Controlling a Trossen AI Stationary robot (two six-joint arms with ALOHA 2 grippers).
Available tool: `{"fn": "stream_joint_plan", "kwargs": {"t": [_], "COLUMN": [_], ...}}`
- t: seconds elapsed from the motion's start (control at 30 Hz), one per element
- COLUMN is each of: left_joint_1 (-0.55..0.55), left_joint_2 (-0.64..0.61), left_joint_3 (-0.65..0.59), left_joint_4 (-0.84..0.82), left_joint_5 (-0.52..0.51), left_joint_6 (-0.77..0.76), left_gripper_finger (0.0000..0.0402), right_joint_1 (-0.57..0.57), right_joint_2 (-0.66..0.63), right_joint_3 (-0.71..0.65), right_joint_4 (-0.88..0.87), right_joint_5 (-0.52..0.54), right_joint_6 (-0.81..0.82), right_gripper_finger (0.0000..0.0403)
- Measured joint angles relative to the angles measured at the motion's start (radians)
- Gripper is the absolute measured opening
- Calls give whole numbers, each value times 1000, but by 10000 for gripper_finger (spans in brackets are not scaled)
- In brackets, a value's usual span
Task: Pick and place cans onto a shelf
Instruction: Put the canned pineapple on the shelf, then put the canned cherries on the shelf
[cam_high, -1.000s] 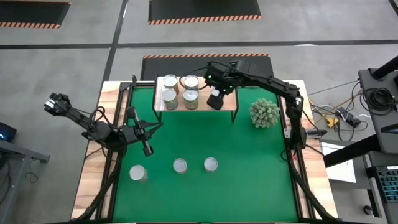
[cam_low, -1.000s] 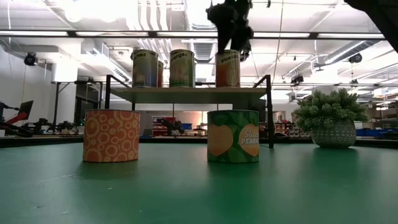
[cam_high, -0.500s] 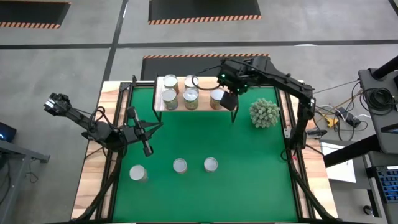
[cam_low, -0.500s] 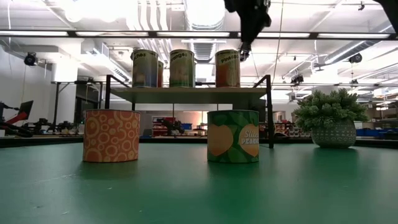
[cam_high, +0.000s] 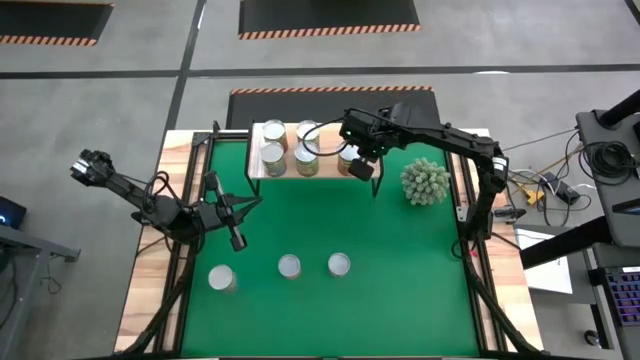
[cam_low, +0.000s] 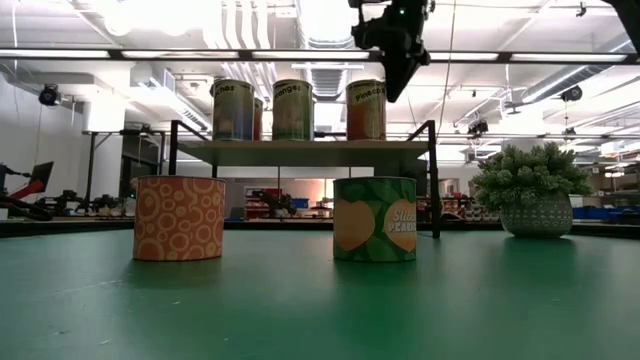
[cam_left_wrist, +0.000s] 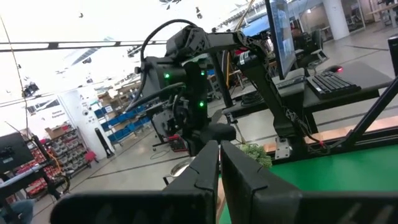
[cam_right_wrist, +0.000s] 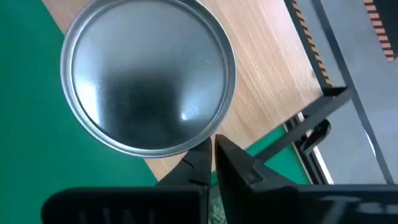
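Note:
The shelf (cam_high: 315, 165) stands at the mat's far edge with several cans on its wood top, among them the rightmost can (cam_right_wrist: 149, 81) (cam_low: 366, 110). Three cans stand on the green mat near the front: one (cam_high: 221, 278), another (cam_high: 289, 265), a third (cam_high: 339, 263). My right gripper (cam_high: 362, 168) (cam_right_wrist: 211, 155) hovers shut and empty by the rightmost shelf can's right rim. My left gripper (cam_high: 237, 240) (cam_left_wrist: 219, 162) waits shut and empty over the mat's left side. My right gripper's shut fingertips (cam_right_wrist: 202, 152) point down right beside the upper rim (cam_right_wrist: 186, 146) of the rightmost shelf can, at its right side. Whether they touch the rim, I cannot tell. The can stands upright on the shelf's plank.
A spiky pale-green plant (cam_high: 425, 182) in a pot (cam_low: 535, 215) stands right of the shelf. The shelf's black legs (cam_low: 434, 180) rise from the mat. Open green mat (cam_high: 330, 215) lies between the shelf and the three front cans.
My right gripper stood open around the rightmost shelf can; it has moved a little sideways and down, and shut its fingers beside the can. The can stays upright on the shelf.

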Motion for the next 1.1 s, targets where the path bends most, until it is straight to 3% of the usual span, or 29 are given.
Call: {"fn": "stream_joint_plan", "kwargs": {"t": [0.3, 0.7, 0.9, 1.1], "left_joint_1": [0, 0, 0, 0], "left_joint_2": [0, 0, 0, 0], "left_joint_3": [0, 0, 0, 0], "left_joint_4": [0, 0, -17, -33], "left_joint_5": [0, 0, 0, 0], "left_joint_6": [0, 0, -4, -27], "left_gripper_finger": [0, 0, 0, 0], "right_joint_1": [9, 31, 126, 291], "right_joint_2": [0, -27, -118, -238], "right_joint_3": [-2, 31, -17, -207], "right_joint_4": [120, 87, 154, 363], "right_joint_5": [-37, -27, -16, 73], "right_joint_6": [5, 9, 32, 8], "right_gripper_finger": [9, 9, 9, 9]}}
